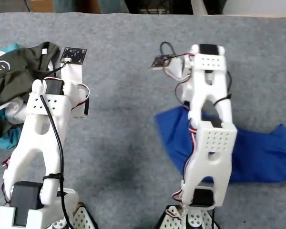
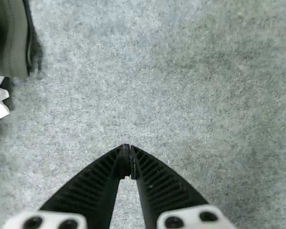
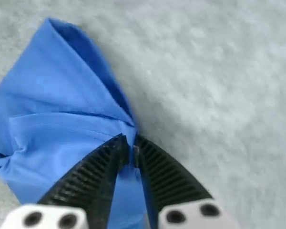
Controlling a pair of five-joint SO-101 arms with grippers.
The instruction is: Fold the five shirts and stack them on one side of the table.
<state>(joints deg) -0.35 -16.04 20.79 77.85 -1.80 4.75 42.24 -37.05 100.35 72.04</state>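
right gripper clenched on a fold of the blue shirt, which spreads under that arm to the right edge | left gripper clenched, holding nothing, over grey table, room toward centre | olive shirt heaped just left, at the left edge

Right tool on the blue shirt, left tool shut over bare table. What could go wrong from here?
1. The right tool seems to pinch only a thin crease of the blue shirt; it may slip free on a pull.
2. The shirt lies bunched under the right arm, so dragging could snag it.
3. The shirt pile sits beside the left arm; a swing may drag one along.
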